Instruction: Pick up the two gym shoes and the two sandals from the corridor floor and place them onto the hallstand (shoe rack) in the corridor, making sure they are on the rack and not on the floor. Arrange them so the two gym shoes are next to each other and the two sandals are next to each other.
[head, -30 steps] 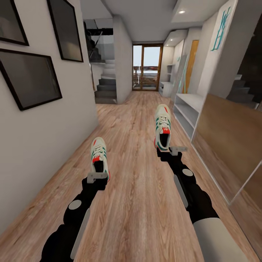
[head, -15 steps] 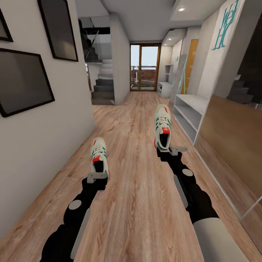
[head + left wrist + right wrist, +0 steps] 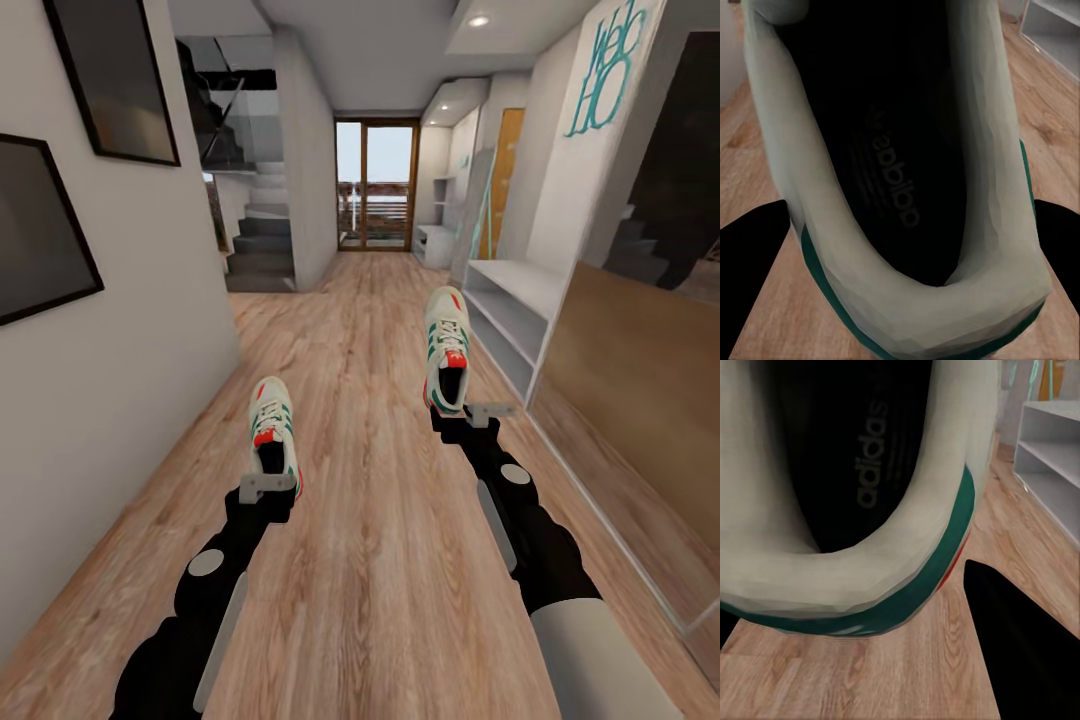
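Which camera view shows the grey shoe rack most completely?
The head view: the shoe rack stands by the right wall, its flat top and two open compartments visible. The right wrist view catches part of its shelves beyond a shoe; the left wrist view shows a corner.

Bright, even rendered light, with a ceiling spotlight [image 3: 479, 21] glowing, wide-angle stretching at edges and soft wrist close-ups.
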Controlling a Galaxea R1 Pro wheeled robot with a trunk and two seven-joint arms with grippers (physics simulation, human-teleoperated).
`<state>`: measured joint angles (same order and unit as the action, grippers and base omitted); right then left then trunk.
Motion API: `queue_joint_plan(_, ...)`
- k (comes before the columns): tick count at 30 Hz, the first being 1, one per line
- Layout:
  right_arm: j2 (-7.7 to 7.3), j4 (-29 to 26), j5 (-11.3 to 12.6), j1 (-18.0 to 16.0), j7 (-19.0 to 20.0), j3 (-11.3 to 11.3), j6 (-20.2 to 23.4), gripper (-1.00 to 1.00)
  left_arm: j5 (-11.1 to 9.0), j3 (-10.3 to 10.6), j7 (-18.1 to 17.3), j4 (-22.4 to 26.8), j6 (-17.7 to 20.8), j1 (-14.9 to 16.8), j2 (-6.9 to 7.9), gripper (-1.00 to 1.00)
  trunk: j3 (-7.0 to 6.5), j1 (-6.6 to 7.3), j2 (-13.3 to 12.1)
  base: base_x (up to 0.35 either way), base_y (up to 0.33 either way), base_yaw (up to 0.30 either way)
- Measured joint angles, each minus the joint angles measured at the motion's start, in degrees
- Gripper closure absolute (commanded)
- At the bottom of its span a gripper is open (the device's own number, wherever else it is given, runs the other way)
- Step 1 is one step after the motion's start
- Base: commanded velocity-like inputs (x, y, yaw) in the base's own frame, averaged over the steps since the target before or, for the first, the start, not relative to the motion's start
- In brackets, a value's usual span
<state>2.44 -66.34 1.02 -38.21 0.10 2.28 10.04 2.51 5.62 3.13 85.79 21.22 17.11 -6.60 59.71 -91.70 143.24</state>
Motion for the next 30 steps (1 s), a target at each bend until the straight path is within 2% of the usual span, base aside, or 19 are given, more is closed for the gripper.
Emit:
queue_joint_plan(11,-0.01,0.0,0.0,0.0,0.0,0.0,0.0,1.0,0.0,0.0,0.0,0.05,0.0,0.0,0.0,1.0,0.3,0.0,0.0,0.344,0.103,-0.061)
queue_joint_plan(30,-0.01,-0.02,0.0,0.0,0.0,0.0,0.03,1.0,0.0,0.0,0.0,0.06,0.0,0.0,0.0,1.0,0.34,0.0,0.0,0.344,0.104,-0.004)
